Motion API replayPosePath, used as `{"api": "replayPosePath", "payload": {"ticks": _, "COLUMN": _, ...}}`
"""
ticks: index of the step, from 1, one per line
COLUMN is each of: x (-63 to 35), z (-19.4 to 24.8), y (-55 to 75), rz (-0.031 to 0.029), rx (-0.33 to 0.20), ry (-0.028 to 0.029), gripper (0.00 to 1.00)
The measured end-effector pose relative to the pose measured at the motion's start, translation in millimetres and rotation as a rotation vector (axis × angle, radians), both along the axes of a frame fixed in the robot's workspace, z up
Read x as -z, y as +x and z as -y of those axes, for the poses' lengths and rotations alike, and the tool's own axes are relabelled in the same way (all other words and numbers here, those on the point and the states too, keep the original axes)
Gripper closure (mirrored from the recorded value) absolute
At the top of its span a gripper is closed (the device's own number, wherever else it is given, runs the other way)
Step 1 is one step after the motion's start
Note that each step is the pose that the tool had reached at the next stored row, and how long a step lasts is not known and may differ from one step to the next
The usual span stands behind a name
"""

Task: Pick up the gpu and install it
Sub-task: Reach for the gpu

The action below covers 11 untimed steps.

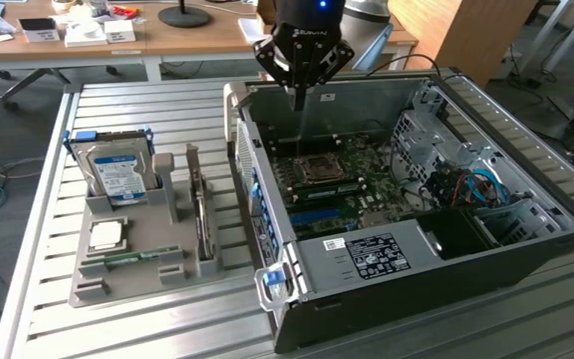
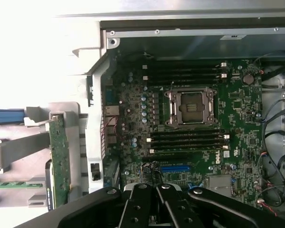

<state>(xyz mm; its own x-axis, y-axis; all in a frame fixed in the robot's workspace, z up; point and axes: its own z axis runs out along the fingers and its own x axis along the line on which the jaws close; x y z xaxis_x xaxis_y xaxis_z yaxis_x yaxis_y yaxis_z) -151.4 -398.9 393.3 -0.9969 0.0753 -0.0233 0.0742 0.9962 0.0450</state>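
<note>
One gripper (image 1: pixel 297 101) hangs over one open computer case (image 1: pixel 526 250), with nothing in it. Its two jaws are pressed together into a single point. In the wrist view the gripper (image 2: pixel 154 191) shows the same meeting of the two tips.

Directly under the jaws lies one green motherboard (image 1: pixel 372 187). Its one empty processor socket (image 1: pixel 319 170) sits just beyond the jaw tips, nearer the front of the case. One power supply (image 1: pixel 367 258) with a white label lies further from the jaws again.

The one gpu (image 1: pixel 198 202) is well apart from the jaws, outside the case wall, toward the exterior view's left. It stands on its edge in a slot of one grey holder tray (image 1: pixel 132 283). In the wrist view the gpu (image 2: pixel 60 161) shows as a narrow green board, untouched.

The tray holds three more parts, all further from the jaws than the gpu:
- one upright hard drive (image 1: pixel 117 173) with a blue label
- one square processor chip (image 1: pixel 105 235)
- one RAM stick (image 1: pixel 132 258), lying flat

Tray and case rest on one slatted metal table (image 1: pixel 147 112).
</note>
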Motion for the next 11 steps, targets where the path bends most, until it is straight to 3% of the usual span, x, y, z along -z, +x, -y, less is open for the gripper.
{"api": "replayPosePath", "payload": {"ticks": 11, "x": 0.0, "z": 0.0, "y": -11.6, "rz": 0.0000, "rx": 0.000, "ry": 0.0000, "gripper": 0.89}}
